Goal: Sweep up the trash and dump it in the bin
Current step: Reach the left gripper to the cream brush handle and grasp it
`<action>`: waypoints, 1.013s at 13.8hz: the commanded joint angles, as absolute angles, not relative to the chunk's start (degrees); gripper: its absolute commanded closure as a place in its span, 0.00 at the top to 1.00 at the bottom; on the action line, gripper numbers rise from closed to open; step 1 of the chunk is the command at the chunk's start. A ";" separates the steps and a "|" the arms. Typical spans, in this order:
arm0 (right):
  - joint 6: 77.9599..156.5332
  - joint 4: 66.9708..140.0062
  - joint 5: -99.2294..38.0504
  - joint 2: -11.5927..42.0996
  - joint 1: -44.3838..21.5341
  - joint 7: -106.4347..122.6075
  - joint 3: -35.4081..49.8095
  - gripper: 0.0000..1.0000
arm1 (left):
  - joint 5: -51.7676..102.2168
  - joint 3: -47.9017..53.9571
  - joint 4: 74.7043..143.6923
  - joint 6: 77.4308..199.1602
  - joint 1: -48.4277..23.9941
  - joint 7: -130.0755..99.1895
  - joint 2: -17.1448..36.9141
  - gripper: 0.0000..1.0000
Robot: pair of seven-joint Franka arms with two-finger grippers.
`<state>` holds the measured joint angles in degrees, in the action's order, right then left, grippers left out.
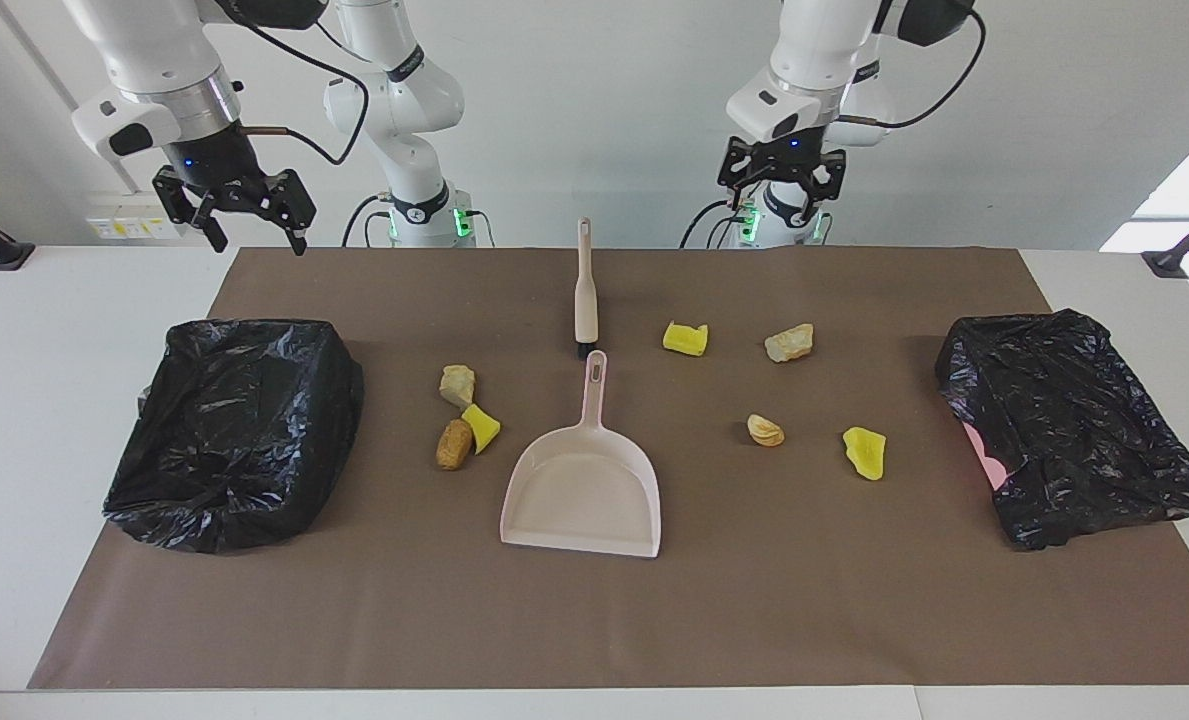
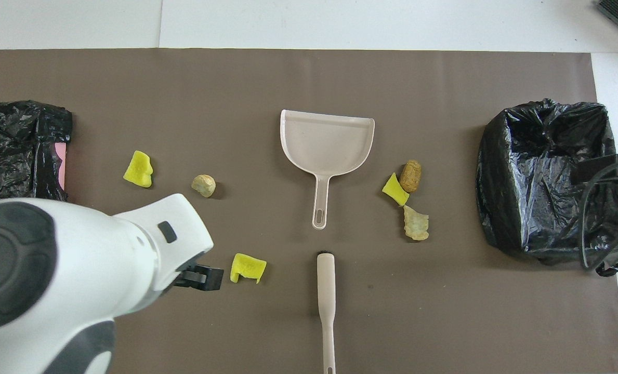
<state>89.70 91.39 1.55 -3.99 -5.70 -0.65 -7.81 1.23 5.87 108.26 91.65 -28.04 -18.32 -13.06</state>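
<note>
The trash is several small lumps on the brown mat: a yellow chunk [image 1: 685, 338], a tan lump [image 1: 789, 343], a beige piece [image 1: 765, 430] and a yellow chunk [image 1: 864, 452] toward the left arm's end. A tan lump [image 1: 457, 385], a yellow chunk [image 1: 481, 428] and a brown lump [image 1: 454, 444] cluster beside the pink dustpan [image 1: 582, 490]. The pink brush [image 1: 585, 290] lies just nearer the robots than the dustpan's handle. My left gripper [image 1: 782, 205] hangs open and empty high over the mat beside a yellow chunk [image 2: 248, 267]. My right gripper [image 1: 259, 240] waits open, high over the bin [image 1: 234, 430].
A second bin lined with a black bag [image 1: 1074, 420] sits at the left arm's end, with some pink showing at its edge. In the overhead view the left arm [image 2: 80, 270] covers the beige piece and part of the mat [image 2: 309, 78].
</note>
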 commanded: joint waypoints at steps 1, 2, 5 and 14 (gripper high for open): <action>89.56 91.85 0.53 -4.66 -5.36 -1.76 -7.82 1.00 | 1.41 4.92 116.17 99.47 -35.22 -26.52 -15.29 1.00; 89.56 91.85 0.53 -4.66 -5.36 -1.15 -7.82 1.00 | 1.41 5.01 117.76 101.41 -37.68 -29.15 -15.29 1.00; 89.56 92.20 0.79 -4.92 -5.45 -1.23 -7.82 1.00 | 1.41 4.92 122.42 108.26 -43.84 -35.14 -14.24 1.00; 89.38 94.04 1.05 -5.80 -5.45 -1.58 -7.82 1.00 | 2.11 5.01 130.24 126.10 -58.27 -48.23 -4.32 1.00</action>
<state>89.64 92.11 1.54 -4.10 -5.68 -0.65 -7.84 1.61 6.11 127.76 121.31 -55.71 -45.26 -5.74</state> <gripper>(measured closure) 0.000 0.000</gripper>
